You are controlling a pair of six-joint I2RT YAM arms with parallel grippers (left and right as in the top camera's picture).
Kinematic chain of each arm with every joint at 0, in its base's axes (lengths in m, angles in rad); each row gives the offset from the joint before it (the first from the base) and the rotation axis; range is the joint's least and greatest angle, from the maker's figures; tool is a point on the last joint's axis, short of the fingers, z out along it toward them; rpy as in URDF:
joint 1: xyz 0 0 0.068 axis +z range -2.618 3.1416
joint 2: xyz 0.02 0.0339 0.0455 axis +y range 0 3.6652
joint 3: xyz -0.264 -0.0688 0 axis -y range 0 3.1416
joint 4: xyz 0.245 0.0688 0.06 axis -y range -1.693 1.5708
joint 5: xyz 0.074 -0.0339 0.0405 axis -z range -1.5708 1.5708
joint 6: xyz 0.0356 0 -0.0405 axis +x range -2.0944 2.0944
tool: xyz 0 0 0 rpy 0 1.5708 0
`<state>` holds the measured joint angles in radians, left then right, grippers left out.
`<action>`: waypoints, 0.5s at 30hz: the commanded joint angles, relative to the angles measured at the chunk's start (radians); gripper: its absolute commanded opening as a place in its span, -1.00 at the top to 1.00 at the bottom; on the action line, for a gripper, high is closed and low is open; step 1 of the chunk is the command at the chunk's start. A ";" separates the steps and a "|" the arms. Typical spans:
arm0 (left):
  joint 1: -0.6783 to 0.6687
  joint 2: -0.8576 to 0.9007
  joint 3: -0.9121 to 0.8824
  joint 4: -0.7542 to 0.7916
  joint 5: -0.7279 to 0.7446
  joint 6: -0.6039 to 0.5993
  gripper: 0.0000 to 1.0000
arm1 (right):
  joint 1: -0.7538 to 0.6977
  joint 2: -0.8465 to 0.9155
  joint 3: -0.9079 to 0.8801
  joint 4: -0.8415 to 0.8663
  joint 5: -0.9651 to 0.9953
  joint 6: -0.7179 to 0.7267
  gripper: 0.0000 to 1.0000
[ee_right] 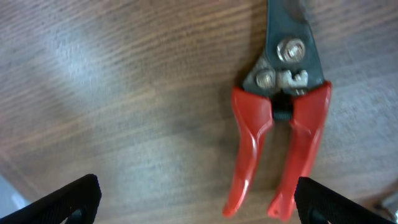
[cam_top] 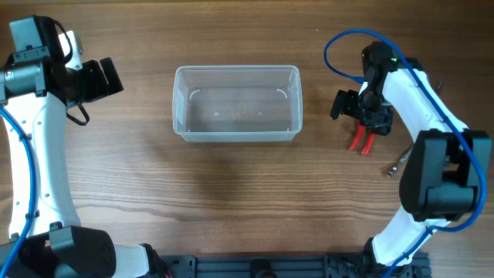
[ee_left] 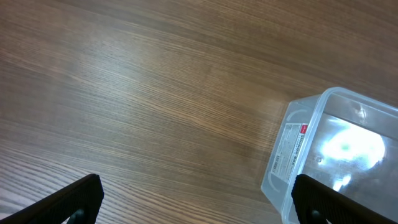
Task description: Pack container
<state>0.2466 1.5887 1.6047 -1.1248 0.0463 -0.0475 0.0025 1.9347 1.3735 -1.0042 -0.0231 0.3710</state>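
The right hand (ee_right: 196,202) is open wide. In its own wrist view the two dark fingers (ee_right: 68,199) stand at the bottom corners of the frame, with red tool handles between them. It holds nothing. Red-handled pliers (ee_right: 280,124) lie flat on the worktop (ee_right: 124,93) just ahead of it. Their handles are spread a little and point back toward the right-side finger, while the grey pivot and jaws point away. I cannot tell from these views whether that finger touches the handle tips. From overhead, the hand sits right over the tool's head, and the red handles stick out on the near side.

The left hand (ee_left: 196,199) is also open and empty, its fingertips far apart at the lower edge of its view. It hangs above bare worktop at the far left.

The container (cam_top: 235,104) stands upright in the middle of the worktop, between the two arms, with nothing inside it. It sits to the left of the right hand, apart from both hand and pliers. From the left hand it lies to the right, also apart, and one labelled corner shows in that wrist view. A small metal piece (cam_top: 396,164) lies near the pliers, on the side away from the container.
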 commanded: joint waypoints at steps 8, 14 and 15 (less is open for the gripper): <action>0.005 0.011 0.003 0.005 -0.006 -0.013 -1.00 | 0.003 0.030 -0.060 0.147 -0.012 0.021 -0.99; 0.005 0.011 0.003 0.005 -0.006 -0.013 -1.00 | 0.003 0.090 -0.060 0.157 -0.012 0.021 -0.99; 0.005 0.011 0.003 0.005 -0.006 -0.013 -0.99 | 0.003 0.099 -0.060 0.157 -0.012 0.022 -0.99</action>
<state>0.2462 1.5898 1.6047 -1.1221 0.0463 -0.0475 0.0025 1.9965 1.3205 -0.8505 -0.0238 0.3786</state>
